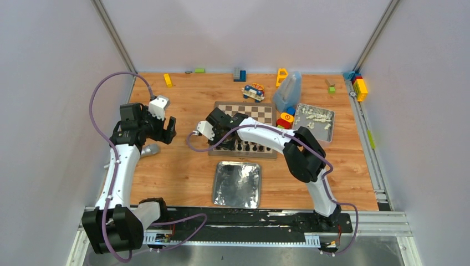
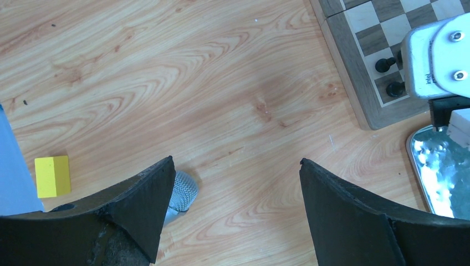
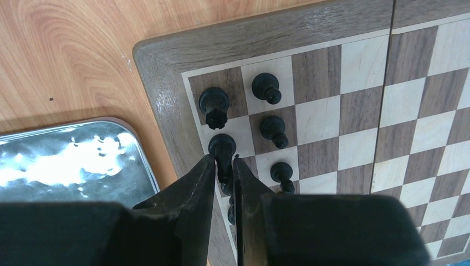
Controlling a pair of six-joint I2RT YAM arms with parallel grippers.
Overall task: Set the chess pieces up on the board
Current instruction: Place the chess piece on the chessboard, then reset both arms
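The board (image 1: 258, 113) lies mid-table, with a row of black chess pieces (image 1: 246, 147) along its near edge. In the right wrist view the board's corner (image 3: 166, 83) shows several pieces standing on squares, among them a rook (image 3: 214, 102) and a pawn (image 3: 265, 86). My right gripper (image 3: 223, 159) is opening around a black piece (image 3: 221, 145) that stands upright on a cream square in the edge row; more pieces sit hidden behind the fingers. My left gripper (image 2: 236, 160) hangs open over bare wood left of the board (image 2: 360, 94), holding nothing.
A silver tray (image 1: 237, 184) lies near the board's front edge. A second tray with white bits (image 1: 314, 119) sits right of the board. A silver mesh-tipped object (image 2: 183, 191) lies by my left finger, beside a yellow block (image 2: 52, 176). Coloured toy blocks (image 1: 286, 118) line the back.
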